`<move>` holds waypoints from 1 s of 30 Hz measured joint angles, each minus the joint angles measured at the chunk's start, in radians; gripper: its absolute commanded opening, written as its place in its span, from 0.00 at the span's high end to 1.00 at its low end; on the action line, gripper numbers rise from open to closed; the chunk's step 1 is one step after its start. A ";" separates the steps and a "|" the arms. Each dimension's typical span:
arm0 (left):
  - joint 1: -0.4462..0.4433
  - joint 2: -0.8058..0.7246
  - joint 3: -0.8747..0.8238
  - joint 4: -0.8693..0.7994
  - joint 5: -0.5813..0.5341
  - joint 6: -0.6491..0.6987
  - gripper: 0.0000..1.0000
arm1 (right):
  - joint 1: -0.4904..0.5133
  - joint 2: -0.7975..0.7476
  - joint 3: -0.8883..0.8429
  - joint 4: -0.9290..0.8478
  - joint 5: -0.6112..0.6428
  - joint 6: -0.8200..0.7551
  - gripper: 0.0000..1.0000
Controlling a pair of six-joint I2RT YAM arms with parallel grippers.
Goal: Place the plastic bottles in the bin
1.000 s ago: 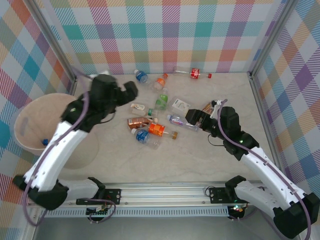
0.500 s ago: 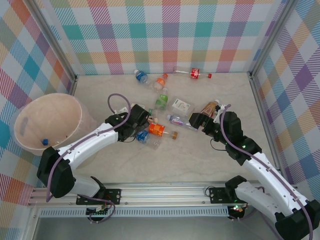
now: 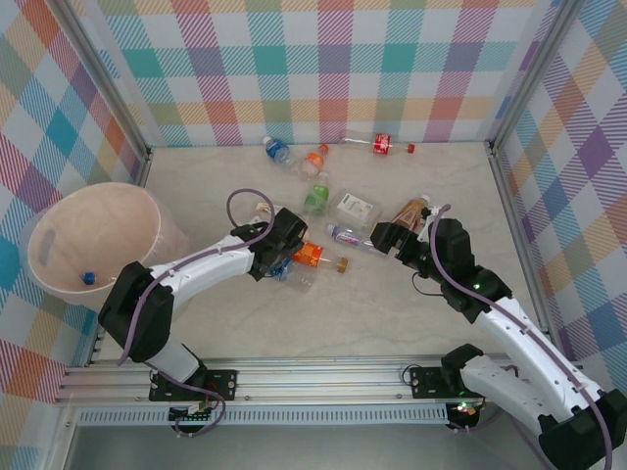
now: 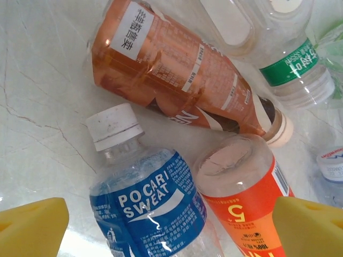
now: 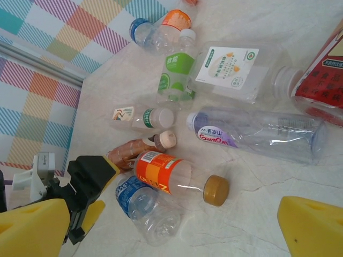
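I count eleven small, mostly clear plastic bottles (image 3: 315,198) lying on the pale table (image 3: 392,313), from the middle to the far side. One large round pinkish-beige plastic bin (image 3: 98,230) stands at the left, with one small blue object (image 3: 86,278) inside.

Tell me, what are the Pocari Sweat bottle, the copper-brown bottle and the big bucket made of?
Pocari Sweat bottle: thin clear plastic, see-through at the shoulder, with a glossy blue printed wrap.
Copper-brown bottle: probably plastic too, covered in shiny, metallic-looking film that catches the light.
Bucket: opaque pinkish-beige plastic, matte by its look.
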 measured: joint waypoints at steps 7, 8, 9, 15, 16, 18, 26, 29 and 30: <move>0.000 0.040 -0.086 0.057 0.013 -0.035 0.15 | 0.000 0.000 0.000 -0.008 0.000 0.000 0.00; 0.000 0.046 -0.097 0.068 0.018 -0.038 0.16 | 0.000 0.000 0.000 -0.008 0.000 0.000 0.00; 0.000 0.052 -0.105 0.079 0.023 -0.039 0.16 | 0.000 0.000 0.000 -0.008 0.000 0.000 0.00; 0.000 0.106 -0.110 0.153 0.026 -0.008 0.23 | 0.000 0.000 0.000 -0.008 -0.004 0.000 0.00; 0.000 0.114 -0.110 0.164 0.024 0.000 0.25 | 0.000 0.000 0.000 -0.008 -0.004 0.000 0.00; 0.000 0.126 -0.110 0.184 0.019 0.013 0.30 | 0.000 0.004 0.000 -0.008 -0.005 0.000 0.00; 0.000 0.130 -0.110 0.224 -0.035 0.060 0.41 | -0.002 0.028 0.000 -0.008 -0.012 0.000 0.00; 0.000 0.130 -0.089 0.216 -0.088 0.087 0.43 | -0.002 0.038 0.003 -0.006 -0.013 0.000 0.00; 0.000 0.129 -0.073 0.215 -0.109 0.105 0.43 | -0.002 0.044 0.006 -0.003 -0.014 0.000 0.00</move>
